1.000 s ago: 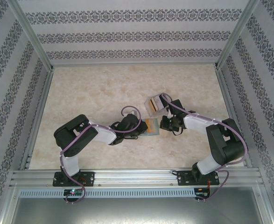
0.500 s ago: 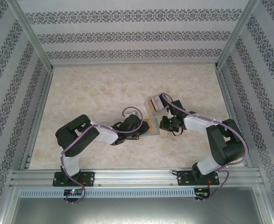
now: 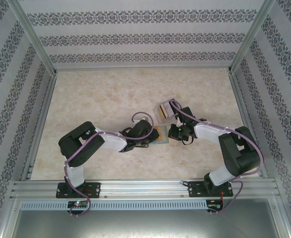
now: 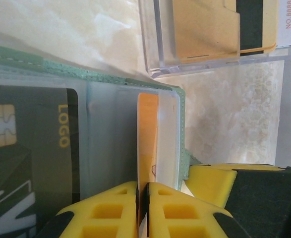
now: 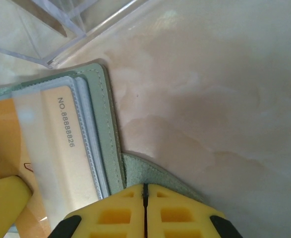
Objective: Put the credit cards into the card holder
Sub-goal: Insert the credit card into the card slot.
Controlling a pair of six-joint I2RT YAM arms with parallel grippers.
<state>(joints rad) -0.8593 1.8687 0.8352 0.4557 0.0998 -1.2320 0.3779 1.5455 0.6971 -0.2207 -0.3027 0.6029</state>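
The grey-green card holder (image 3: 161, 135) lies open on the table between the two grippers. In the left wrist view my left gripper (image 4: 143, 187) is slightly open around an orange-yellow credit card (image 4: 147, 134), edge-on and partly inside a clear sleeve of the card holder (image 4: 181, 106). A black card (image 4: 31, 144) marked LOGO sits in the sleeve to its left. My right gripper (image 5: 145, 187) is shut on the green flap of the card holder (image 5: 150, 173); the orange-yellow card (image 5: 46, 148) shows its number beside it.
A clear plastic box (image 3: 166, 110) stands just behind the holder, with more orange and black cards (image 4: 209, 29) inside; its corner (image 5: 61, 44) is close to the holder's edge. Metal frame rails and patterned walls bound the marble table (image 3: 100, 94).
My left gripper has opened slightly. The right gripper has barely moved.
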